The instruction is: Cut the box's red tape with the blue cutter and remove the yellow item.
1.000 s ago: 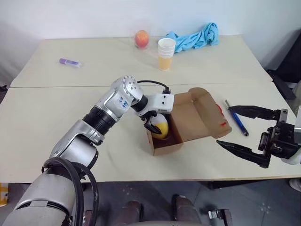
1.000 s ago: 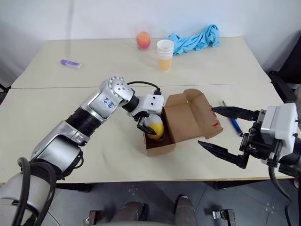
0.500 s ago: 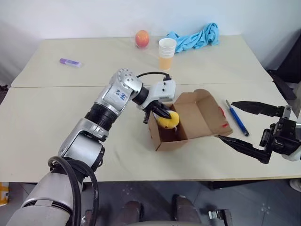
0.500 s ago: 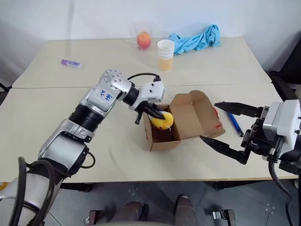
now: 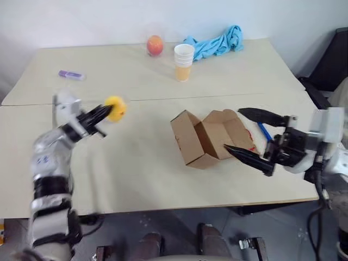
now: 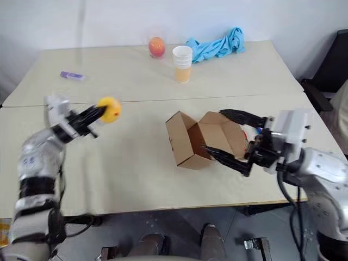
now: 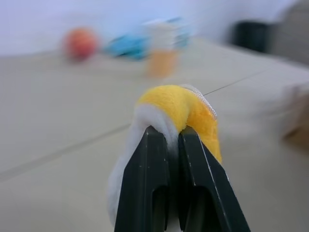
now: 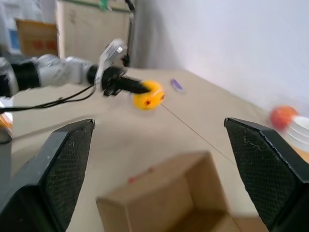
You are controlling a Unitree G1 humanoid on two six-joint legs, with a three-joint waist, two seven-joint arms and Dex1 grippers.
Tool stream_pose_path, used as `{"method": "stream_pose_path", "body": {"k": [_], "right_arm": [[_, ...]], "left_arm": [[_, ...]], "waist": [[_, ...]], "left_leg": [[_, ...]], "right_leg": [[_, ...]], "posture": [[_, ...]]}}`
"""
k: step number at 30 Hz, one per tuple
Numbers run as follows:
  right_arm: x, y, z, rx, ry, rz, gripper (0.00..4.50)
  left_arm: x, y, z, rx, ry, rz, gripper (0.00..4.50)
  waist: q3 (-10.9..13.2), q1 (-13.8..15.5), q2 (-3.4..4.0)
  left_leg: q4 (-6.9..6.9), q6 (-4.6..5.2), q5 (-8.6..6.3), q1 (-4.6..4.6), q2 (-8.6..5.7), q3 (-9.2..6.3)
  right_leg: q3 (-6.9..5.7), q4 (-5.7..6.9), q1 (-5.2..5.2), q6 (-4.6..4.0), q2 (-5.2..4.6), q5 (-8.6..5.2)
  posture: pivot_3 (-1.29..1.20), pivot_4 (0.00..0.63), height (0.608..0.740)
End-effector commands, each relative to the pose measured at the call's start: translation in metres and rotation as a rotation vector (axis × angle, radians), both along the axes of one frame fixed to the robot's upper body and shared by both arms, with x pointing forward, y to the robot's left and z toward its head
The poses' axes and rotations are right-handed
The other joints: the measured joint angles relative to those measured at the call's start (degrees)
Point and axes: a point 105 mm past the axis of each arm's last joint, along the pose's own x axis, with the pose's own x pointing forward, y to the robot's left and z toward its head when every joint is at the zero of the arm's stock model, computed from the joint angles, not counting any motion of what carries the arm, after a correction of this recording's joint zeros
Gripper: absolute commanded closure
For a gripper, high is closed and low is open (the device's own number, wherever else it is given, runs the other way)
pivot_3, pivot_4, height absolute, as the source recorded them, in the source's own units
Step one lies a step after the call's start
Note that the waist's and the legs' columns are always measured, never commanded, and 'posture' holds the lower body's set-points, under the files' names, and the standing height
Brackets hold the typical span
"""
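The yellow item (image 5: 115, 108) is a soft yellow and greyish-white plush thing, held above the table at the far left. My left gripper (image 5: 107, 111) is shut on it; the left wrist view shows the black fingers (image 7: 149, 183) pinching the yellow item (image 7: 193, 113). The box (image 5: 202, 139) lies open in the middle of the table, its flaps spread to the right. My right gripper (image 5: 232, 129) stands wide open, its fingers on either side of the box's right flap. The blue cutter (image 5: 265, 132) lies just behind that gripper, partly hidden. A small bit of red tape (image 5: 253, 148) shows at the flap's edge.
At the back of the table stand an orange-red fruit (image 5: 155, 44), a white cup (image 5: 183, 61) and a crumpled blue cloth (image 5: 215, 42). A purple marker (image 5: 72, 75) lies at the back left. A seam (image 5: 147, 99) crosses the tabletop.
My left arm has lifted the yellow item out of the box and swung it far to the left. The box has turned and shifted. My right gripper has moved in to the flap.
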Motion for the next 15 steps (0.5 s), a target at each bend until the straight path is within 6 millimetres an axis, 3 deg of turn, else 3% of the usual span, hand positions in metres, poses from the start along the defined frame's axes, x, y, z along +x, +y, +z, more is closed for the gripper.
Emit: {"method": "stream_pose_path", "body": {"k": [1, 4, 5, 10, 15], "right_arm": [[0.005, 0.009, 0.0, 0.02, -0.043, 0.045, 0.0], [0.008, 0.014, -0.009, -0.007, -0.058, 0.071, 0.0], [0.008, 0.015, -0.01, -0.012, -0.063, 0.077, 0.0], [0.009, 0.011, -0.009, -0.021, -0.068, 0.078, 0.0], [0.008, -0.002, -0.01, -0.065, -0.056, 0.067, 0.0]], "left_arm": [[-0.018, 0.026, 0.009, -0.002, -0.052, 0.127, 4.49], [-0.025, 0.028, 0.001, -0.04, -0.026, 0.155, 4.49], [-0.025, 0.032, -0.002, -0.048, -0.002, 0.187, 3.89], [-0.03, 0.054, -0.006, -0.054, 0.061, 0.33, 2.36], [-0.046, 0.041, -0.001, 0.015, 0.145, 0.191, 0.83]], "waist": [[-0.01, 0.89, -0.01], [-0.02, 2.09, -0.03], [-0.02, 2.25, -0.03], [-0.02, 1.47, -0.04], [-0.02, 0.44, -0.04]], "left_leg": [[0.03, 0.01, 0.0, -0.02, -0.04, -0.1], [0.17, 0.03, 0.01, -0.07, -0.07, -0.16], [0.24, 0.05, 0.0, -0.09, -0.08, -0.19], [0.29, 0.04, -0.02, -0.09, -0.04, -0.15], [0.08, 0.01, -0.03, -0.02, 0.03, -0.07]], "right_leg": [[-0.04, 0.0, 0.04, -0.04, -0.01, 0.03], [-0.08, 0.0, 0.1, -0.16, -0.02, 0.13], [-0.09, 0.02, 0.12, -0.18, -0.02, 0.15], [-0.07, 0.12, 0.09, -0.18, 0.01, 0.18], [-0.08, 0.11, -0.01, -0.22, 0.03, 0.15]], "posture": [[0.0, 0.15, 0.74], [0.0, 0.15, 0.74], [0.0, 0.15, 0.74], [0.0, 0.15, 0.74], [0.0, 0.15, 0.74]]}}
